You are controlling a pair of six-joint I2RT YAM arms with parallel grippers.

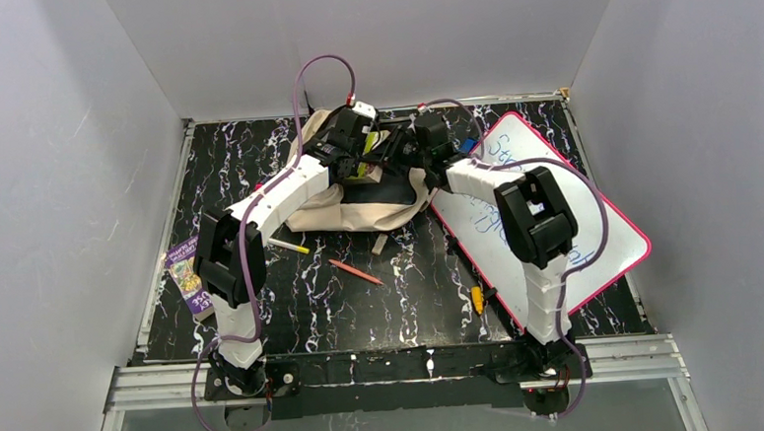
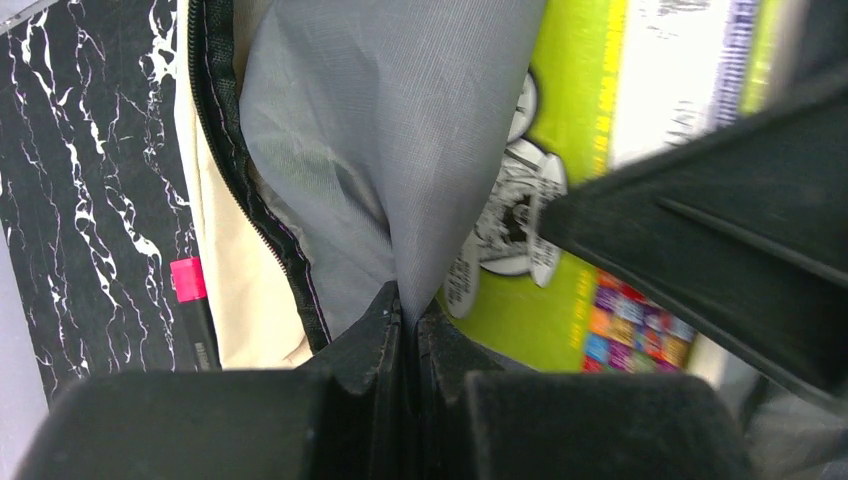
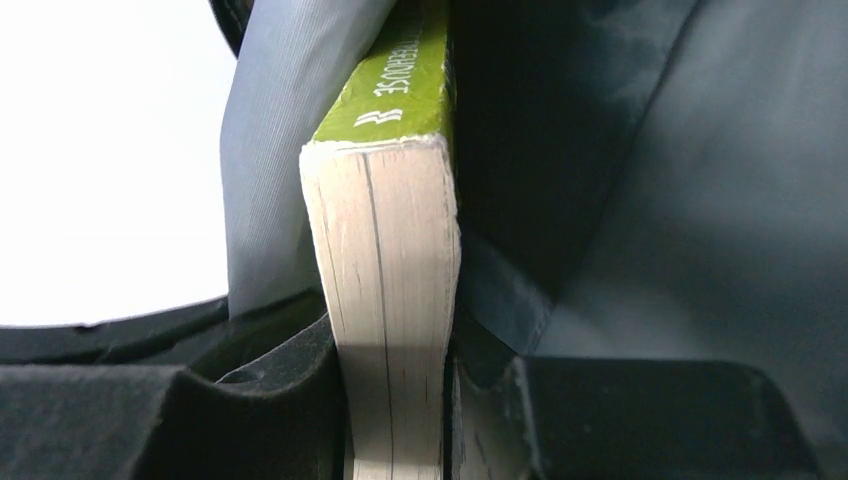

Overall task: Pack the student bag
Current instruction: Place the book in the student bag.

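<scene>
The right gripper (image 3: pixel 395 400), clamped on the green paperback (image 3: pixel 385 230), should push it straight into the student bag (image 1: pixel 344 216) while the left gripper's (image 2: pixel 405 315) pinch holds the grey lining (image 2: pixel 380 150) wide.

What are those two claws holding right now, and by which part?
The left gripper pinches the student bag by a fold of its grey lining. The right gripper clamps a green paperback across its covers, at one end.

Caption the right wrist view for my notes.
Right gripper holds a green book between grey lining folds of the bag.
</scene>
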